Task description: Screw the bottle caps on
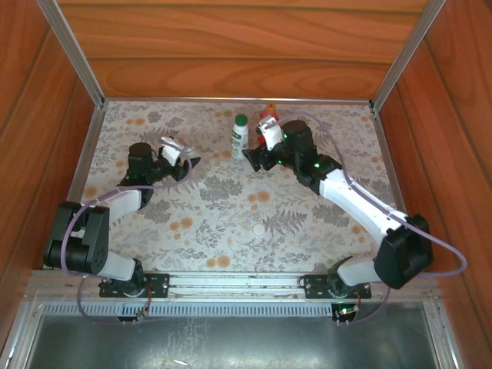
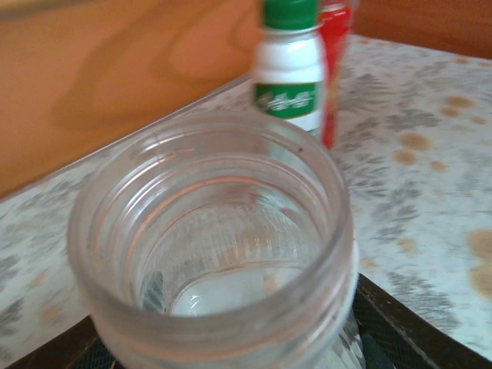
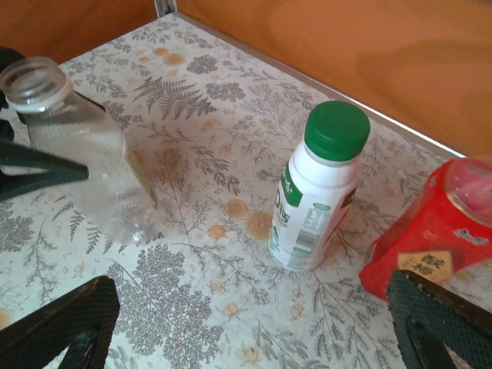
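Note:
My left gripper [image 1: 184, 158] [image 2: 223, 342] is shut on the clear bottle [image 1: 174, 146] [image 2: 211, 246] [image 3: 81, 134], whose threaded mouth is open and uncapped. A white bottle [image 1: 240, 138] [image 2: 290, 88] [image 3: 311, 204] stands upright at the back middle with a green cap [image 1: 241, 120] [image 3: 337, 129] on it. Just right of it is the red bottle [image 1: 267, 118] [image 2: 337, 69] [image 3: 427, 234], with an orange cap on it. My right gripper [image 1: 257, 159] [image 3: 254, 330] hangs open in front of these two, holding nothing. One white cap [image 1: 258, 229] lies loose on the table's middle.
The flowered tabletop [image 1: 223, 200] is walled in by wooden panels [image 1: 231, 46] at the back and both sides, with a metal rail along the back edge. The white and red bottles stand close to the back wall.

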You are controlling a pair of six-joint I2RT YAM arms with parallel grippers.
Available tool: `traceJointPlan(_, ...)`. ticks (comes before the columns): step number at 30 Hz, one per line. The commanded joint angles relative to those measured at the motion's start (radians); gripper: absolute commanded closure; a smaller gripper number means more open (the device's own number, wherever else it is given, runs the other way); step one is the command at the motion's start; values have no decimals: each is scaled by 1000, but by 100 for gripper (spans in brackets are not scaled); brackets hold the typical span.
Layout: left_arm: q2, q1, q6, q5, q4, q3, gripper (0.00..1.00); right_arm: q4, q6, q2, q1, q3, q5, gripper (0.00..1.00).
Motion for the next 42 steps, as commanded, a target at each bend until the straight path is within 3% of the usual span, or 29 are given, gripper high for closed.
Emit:
traceJointPlan(1, -47, -81, 22, 56, 4, -22, 44, -16, 44, -81, 2, -66, 31, 5)
traceJointPlan(9, -94, -303, 92, 46, -141, -11, 45, -95, 87, -255, 2, -217, 88, 6)
traceJointPlan(16, -77, -386, 111, 74, -179, -31, 45, -119, 107, -316, 1, -269, 122, 6)
traceJointPlan(27, -34, -394, 150, 63, -180, -50, 41, -129, 103, -282, 2, -233, 111, 6)
traceJointPlan(35, -39, -380, 80, 89, -172, -39, 23, -135, 104, -276, 1, -229, 112, 6)
traceJointPlan(39, -38, -374, 59, 86, -49, -85, 20, -141, 97, -279, 2, -231, 134, 6)
traceJointPlan(42, -34, -363, 17, 89, 90, -136, 12, -141, 98, -281, 1, -233, 133, 6)
